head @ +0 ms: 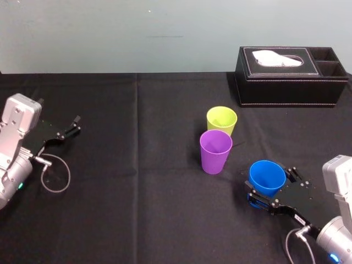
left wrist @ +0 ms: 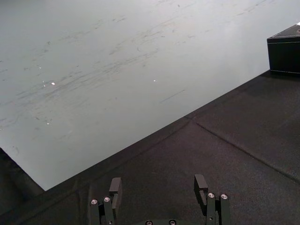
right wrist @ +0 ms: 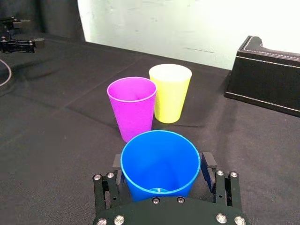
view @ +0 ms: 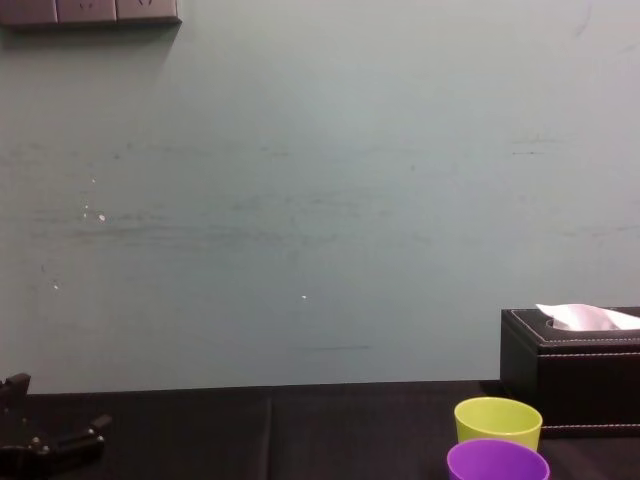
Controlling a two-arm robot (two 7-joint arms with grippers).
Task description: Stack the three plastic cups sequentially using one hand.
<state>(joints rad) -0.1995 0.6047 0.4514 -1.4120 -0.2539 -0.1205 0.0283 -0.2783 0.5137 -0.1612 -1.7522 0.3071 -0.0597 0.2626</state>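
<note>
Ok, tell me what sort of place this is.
Probably a robot test bench in a lab: a black-clothed table, a bare wall, a left gripper, a right gripper at the blue cup, beside a purple cup, yellow-green cup and tissue box.

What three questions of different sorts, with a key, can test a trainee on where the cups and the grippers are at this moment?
1. True or false: the purple cup is stacked inside the yellow-green cup.
2. Which cup is the right gripper at? A. the purple one. B. the blue cup. C. the yellow-green one.
3. Fill in the missing word: the left gripper, far from the cups on the robot's left, has its fingers ____.

Key: 1. False: each stands on its own, the purple one just in front of the yellow-green one. 2. B. 3. Open.
</note>
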